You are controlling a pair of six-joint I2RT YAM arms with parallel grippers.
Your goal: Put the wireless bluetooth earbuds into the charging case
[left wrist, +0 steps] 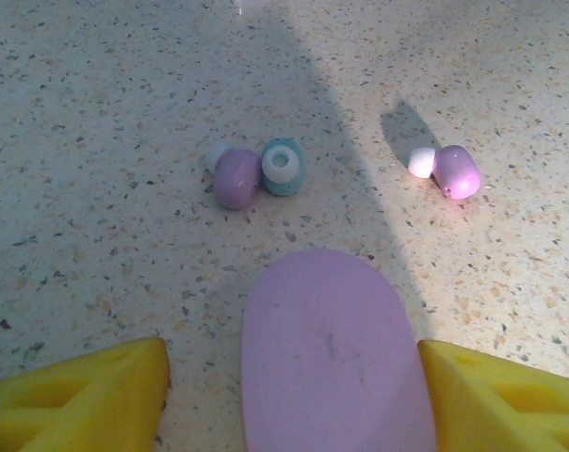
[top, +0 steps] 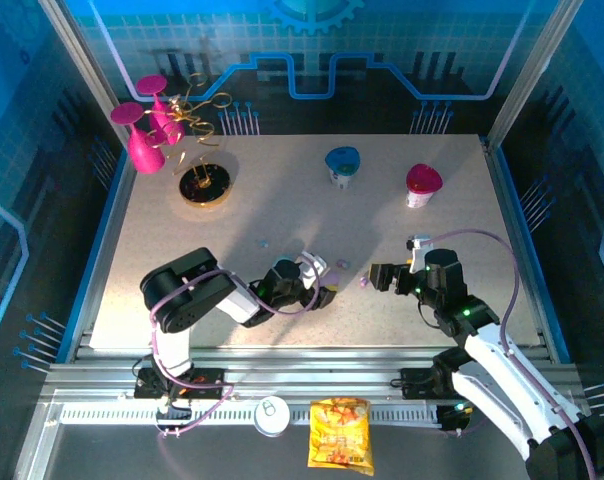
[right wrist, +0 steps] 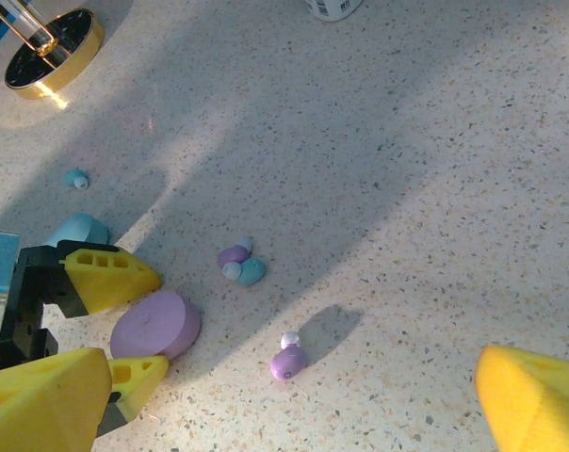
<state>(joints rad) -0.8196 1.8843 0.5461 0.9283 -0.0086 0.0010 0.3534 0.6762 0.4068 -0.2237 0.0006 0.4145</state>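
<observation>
A lilac pill-shaped case (left wrist: 333, 358) lies flat on the table between my left gripper's (left wrist: 294, 395) yellow fingers. The right finger (left wrist: 496, 400) touches it and the left finger stands apart, so the gripper is open. Just beyond the case, a lilac earbud (left wrist: 235, 179) and a pale blue earbud (left wrist: 283, 167) lie touching each other. Another lilac earbud (right wrist: 287, 360) with a white tip lies alone, right in front of my wide-open right gripper (right wrist: 294, 395). A second pale blue earbud (right wrist: 75, 178) lies farther left. A pale blue case (right wrist: 77, 229) sits behind the left gripper (top: 327, 295).
A gold-rimmed black stand (top: 204, 186) and pink glasses (top: 142, 135) occupy the back left. A blue cup (top: 342, 165) and a pink cup (top: 422, 185) stand at the back. A snack bag (top: 341, 432) and a can (top: 273, 414) lie by the front rail.
</observation>
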